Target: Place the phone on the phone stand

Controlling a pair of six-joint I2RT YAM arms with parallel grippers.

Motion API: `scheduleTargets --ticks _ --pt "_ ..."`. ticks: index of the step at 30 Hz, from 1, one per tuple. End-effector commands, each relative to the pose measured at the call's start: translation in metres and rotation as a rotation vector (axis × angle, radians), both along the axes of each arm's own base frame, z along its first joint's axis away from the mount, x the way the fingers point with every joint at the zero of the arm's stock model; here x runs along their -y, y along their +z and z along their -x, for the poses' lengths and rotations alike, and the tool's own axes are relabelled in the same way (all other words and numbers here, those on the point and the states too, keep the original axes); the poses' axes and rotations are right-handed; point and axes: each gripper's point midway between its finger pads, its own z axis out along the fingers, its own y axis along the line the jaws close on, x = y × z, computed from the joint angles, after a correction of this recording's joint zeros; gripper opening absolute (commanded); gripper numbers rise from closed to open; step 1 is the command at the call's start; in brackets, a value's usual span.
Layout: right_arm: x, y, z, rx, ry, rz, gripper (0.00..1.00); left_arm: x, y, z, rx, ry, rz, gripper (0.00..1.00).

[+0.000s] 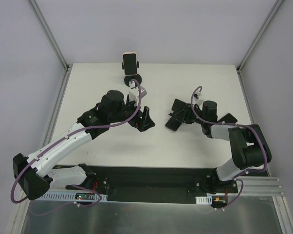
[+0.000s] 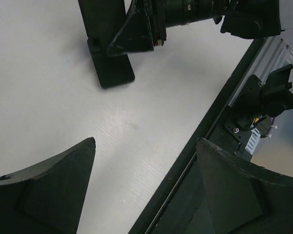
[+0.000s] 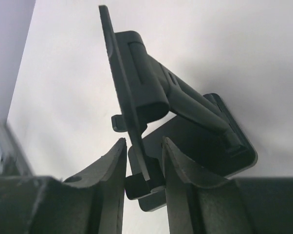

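phone (image 1: 130, 62): a slim handset in a pale peach case, upright at the far edge of the counter (image 1: 195, 146). It is well beyond the left gripper (image 1: 145, 119) and further off from the right gripper (image 3: 144, 148). It seems to sit over a round black base (image 1: 132, 79), though the top view is too small to say how it is held there.
handling: judged stiff and fairly light. The glass face is probably slick and easy to crack, and the case rim should give better friction.
where to hold: across the two long case edges at about mid-height, with the pads off the glass. A hold near either end would likely let it swing.
phone stand (image 3: 141, 83): black and folding, with a hinged arm rising from a flat foot. Its back plate stands edge-on between the right gripper's fingers, with a small lip at the plate's lower end. The foot is clear of the counter just past the fingertips.
right gripper: clenched on the back plate near the lip, carrying the stand.
left gripper: released, with fingers wide apart and nothing between them. It hangs over bare counter just to the left of the stand.
step in hand: the phone is not yet on this stand. The free left gripper looks like the one to fetch it.
risk: a tilted set-down could miss the lip and let the phone slide off the plate.
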Motion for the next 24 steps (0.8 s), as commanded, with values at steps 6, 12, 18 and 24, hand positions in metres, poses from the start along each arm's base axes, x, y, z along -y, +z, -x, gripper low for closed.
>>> scheduleTargets --ticks 6,12,18,24 --pt "-0.086 0.032 0.088 0.080 0.637 -0.053 0.00 -0.004 0.012 0.000 0.047 0.012 -0.017 0.82" --pt "-0.089 0.013 0.098 0.010 0.635 -0.034 0.29 -0.012 0.005 -0.012 0.067 0.086 -0.055 0.85" --pt "-0.060 0.004 0.085 -0.054 0.290 0.178 0.95 -0.015 0.005 -0.018 0.047 0.138 -0.067 0.85" --pt "-0.024 0.019 0.109 -0.232 -0.108 0.467 0.96 -0.021 0.010 -0.021 0.034 0.170 -0.083 0.84"
